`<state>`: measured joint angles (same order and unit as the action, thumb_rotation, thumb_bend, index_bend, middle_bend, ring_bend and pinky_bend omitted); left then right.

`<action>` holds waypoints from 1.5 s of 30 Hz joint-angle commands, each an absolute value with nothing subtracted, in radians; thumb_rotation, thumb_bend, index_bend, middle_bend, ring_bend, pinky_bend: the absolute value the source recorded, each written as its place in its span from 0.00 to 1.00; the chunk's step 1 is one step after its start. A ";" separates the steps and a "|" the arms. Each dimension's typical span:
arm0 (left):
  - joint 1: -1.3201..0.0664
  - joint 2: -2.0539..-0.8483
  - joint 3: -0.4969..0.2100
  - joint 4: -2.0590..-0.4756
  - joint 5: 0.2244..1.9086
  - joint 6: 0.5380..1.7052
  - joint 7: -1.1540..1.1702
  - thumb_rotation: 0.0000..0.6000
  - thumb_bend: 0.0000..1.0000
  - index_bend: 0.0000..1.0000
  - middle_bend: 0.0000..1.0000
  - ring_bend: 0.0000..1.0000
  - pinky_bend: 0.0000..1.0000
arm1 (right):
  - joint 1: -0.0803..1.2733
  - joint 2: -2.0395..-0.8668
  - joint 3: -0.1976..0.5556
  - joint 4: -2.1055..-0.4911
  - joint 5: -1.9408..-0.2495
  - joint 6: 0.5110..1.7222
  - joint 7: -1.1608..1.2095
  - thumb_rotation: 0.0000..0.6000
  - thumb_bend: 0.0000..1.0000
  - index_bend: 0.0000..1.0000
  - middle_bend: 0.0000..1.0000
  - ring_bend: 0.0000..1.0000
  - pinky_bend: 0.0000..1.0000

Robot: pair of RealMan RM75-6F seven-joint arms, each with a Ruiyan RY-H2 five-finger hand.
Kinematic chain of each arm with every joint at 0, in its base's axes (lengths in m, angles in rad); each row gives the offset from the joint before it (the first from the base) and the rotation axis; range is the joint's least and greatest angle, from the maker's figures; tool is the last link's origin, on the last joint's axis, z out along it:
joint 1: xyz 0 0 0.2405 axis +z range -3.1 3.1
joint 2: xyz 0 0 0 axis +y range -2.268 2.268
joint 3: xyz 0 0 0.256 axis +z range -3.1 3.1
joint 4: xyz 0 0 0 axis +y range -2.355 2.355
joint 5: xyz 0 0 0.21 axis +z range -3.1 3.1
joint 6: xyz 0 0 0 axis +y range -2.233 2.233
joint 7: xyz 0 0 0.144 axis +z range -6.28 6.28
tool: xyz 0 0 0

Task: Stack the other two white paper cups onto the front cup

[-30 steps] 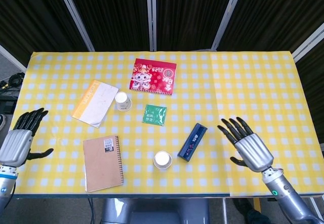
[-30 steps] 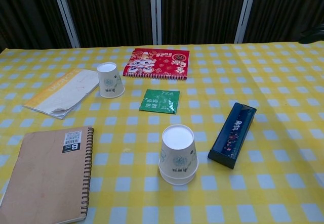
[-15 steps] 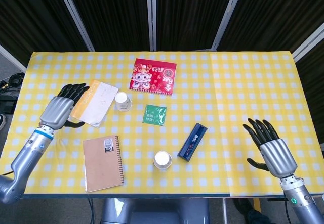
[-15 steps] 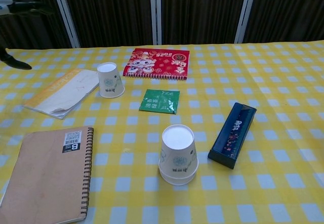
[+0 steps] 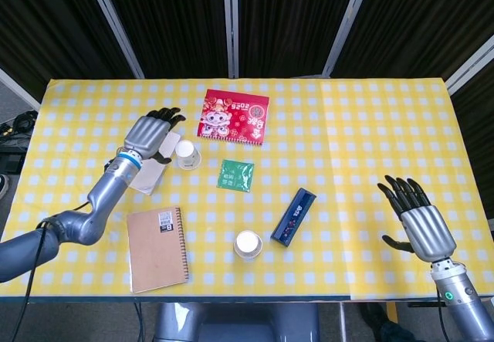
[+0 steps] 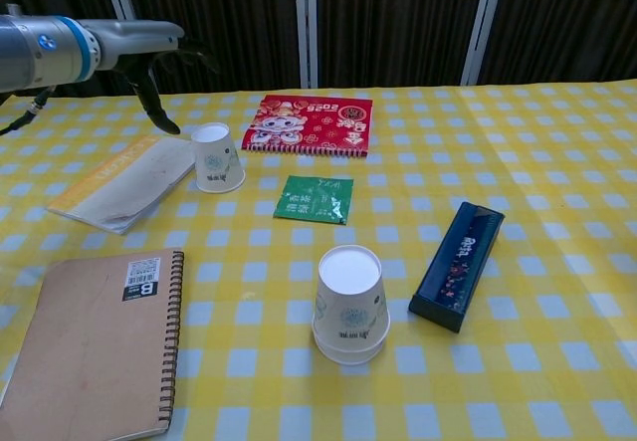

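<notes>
The front white paper cup (image 5: 248, 244) stands upside down near the table's front edge, and its base (image 6: 350, 307) shows a double rim. Another white cup (image 5: 187, 154) stands upside down at the back left (image 6: 217, 157). My left hand (image 5: 150, 135) hovers just left of this back cup with its fingers spread and nothing in it; in the chest view the left hand (image 6: 139, 48) hangs above and left of the cup. My right hand (image 5: 417, 222) is open over the front right of the table, far from both cups.
Under my left hand lies a white and orange pad (image 5: 143, 160). A brown spiral notebook (image 5: 157, 248) sits front left, a red booklet (image 5: 234, 116) at the back, a green packet (image 5: 235, 175) in the middle, and a dark blue box (image 5: 292, 217) right of the front cup.
My left hand has swung from the table's left edge rightward to beside the back cup. My right hand has drawn back toward the front right corner.
</notes>
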<state>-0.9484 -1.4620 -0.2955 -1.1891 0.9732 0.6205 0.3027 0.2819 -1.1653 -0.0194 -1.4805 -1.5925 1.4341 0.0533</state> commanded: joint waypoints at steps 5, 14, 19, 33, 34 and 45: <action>-1.039 -1.624 -0.239 -0.973 1.020 0.536 0.275 1.00 0.02 0.24 0.22 0.24 0.32 | 0.276 -1.174 -0.008 -1.468 -1.573 1.411 0.067 1.00 0.00 0.00 0.00 0.00 0.00; -1.032 -1.659 -0.217 -0.900 1.063 0.566 0.229 1.00 0.02 0.31 0.30 0.30 0.44 | 0.269 -1.175 0.000 -1.467 -1.579 1.412 0.070 1.00 0.00 0.00 0.00 0.00 0.00; -1.024 -1.655 -0.212 -0.901 1.082 0.594 0.217 1.00 0.02 0.43 0.43 0.40 0.59 | 0.267 -1.176 0.004 -1.468 -1.583 1.412 0.070 1.00 0.00 0.00 0.00 0.00 0.00; -0.977 -1.541 -0.216 -1.092 1.106 0.689 0.200 1.00 0.06 0.52 0.51 0.46 0.63 | 0.251 -1.167 0.011 -1.497 -1.610 1.439 0.059 1.00 0.00 0.00 0.00 0.00 0.00; -0.968 -1.524 -0.220 -1.122 1.113 0.706 0.190 1.00 0.06 0.52 0.51 0.46 0.63 | 0.250 -1.165 0.012 -1.500 -1.614 1.442 0.059 1.00 0.00 0.00 0.00 0.00 0.00; -0.897 -1.319 -0.222 -1.498 1.241 0.823 0.086 1.00 0.06 0.52 0.51 0.46 0.63 | 0.243 -1.157 0.020 -1.508 -1.623 1.455 0.072 1.00 0.00 0.00 0.00 0.00 0.00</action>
